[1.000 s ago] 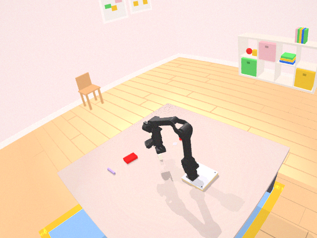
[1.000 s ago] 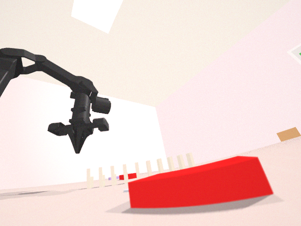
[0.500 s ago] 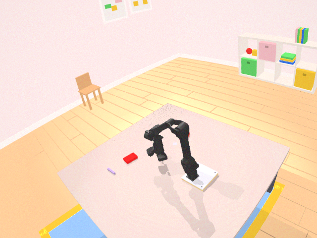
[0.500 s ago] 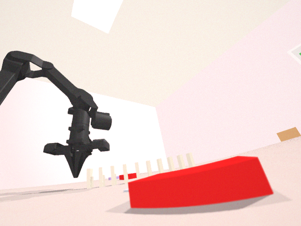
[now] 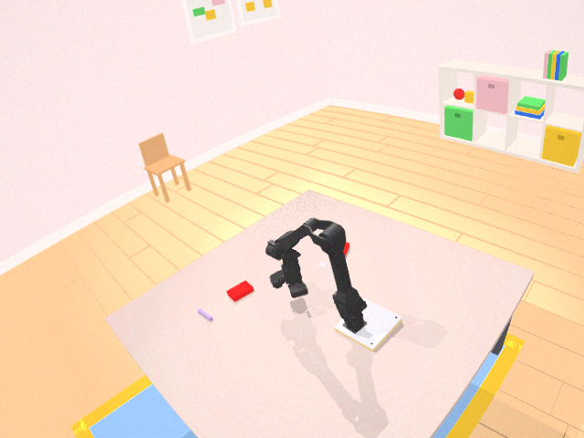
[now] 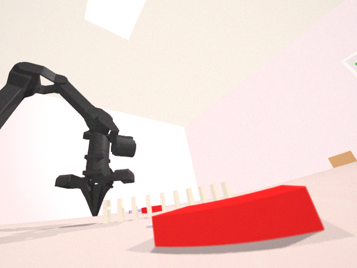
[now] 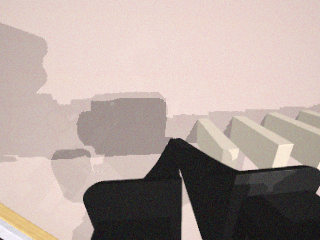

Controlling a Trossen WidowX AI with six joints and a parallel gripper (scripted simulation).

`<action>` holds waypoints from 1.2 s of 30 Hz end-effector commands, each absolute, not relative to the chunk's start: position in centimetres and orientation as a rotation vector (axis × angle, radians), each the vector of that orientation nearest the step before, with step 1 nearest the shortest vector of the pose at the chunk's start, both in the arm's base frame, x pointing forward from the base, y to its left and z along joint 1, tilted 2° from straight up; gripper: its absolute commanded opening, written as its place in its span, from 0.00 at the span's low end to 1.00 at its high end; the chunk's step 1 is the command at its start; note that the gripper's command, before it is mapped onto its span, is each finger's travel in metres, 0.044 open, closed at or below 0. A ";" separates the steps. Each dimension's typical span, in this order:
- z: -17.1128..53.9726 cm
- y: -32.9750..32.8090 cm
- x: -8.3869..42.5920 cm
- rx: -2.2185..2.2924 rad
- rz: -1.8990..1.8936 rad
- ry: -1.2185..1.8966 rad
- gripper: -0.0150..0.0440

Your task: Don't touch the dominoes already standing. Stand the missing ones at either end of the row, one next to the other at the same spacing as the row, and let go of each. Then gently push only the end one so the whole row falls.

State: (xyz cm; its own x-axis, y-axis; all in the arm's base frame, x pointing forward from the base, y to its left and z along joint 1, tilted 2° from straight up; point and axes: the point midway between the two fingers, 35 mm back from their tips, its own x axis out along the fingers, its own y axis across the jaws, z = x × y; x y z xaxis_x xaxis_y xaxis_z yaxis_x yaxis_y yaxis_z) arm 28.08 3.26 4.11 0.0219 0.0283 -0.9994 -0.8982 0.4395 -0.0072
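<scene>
Main risk imo: the gripper (image 6: 95, 215) (image 7: 175, 140) is down low, tips just beside the near end domino (image 6: 106, 211) (image 7: 218, 142) of the row. If it comes in too fast or too high, that domino could skid or twist instead of tipping clean, & the run dies after one or two. If it comes in too low, it'd shove the foot, so the domino might slide or lean back toward the tips. Off-centre contact = spin, prob. a miss on the next domino (image 6: 120, 210) (image 7: 262, 142). Over-long push & the fingers plough into others, which breaks the "end one only" rule.

Also: the row looks evenly spaced w/ ten uprights showing from where the low view sits, but the big red block (image 6: 236, 219) hides some feet, so can't rule out a crooked one or a gap further along. A wide gap would stop the fall midway. Arm shadow falls near the tips too, so judging clearance is iffy.

Hand: clenched, fingertips together, nothing btwn them. Looks a hair off the end domino, no contact I can make out. Row's all upright, running away from the hand, none toppled afaict. My guess: placing's done, push is next, ideally slow, square & mid-to-upper face.
</scene>
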 end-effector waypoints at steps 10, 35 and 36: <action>4.3 2.4 30.3 -0.857 0.873 1.343 0.25; 10.3 1.2 32.1 -0.859 0.871 1.342 0.25; 10.3 1.2 32.1 -0.859 0.871 1.342 0.25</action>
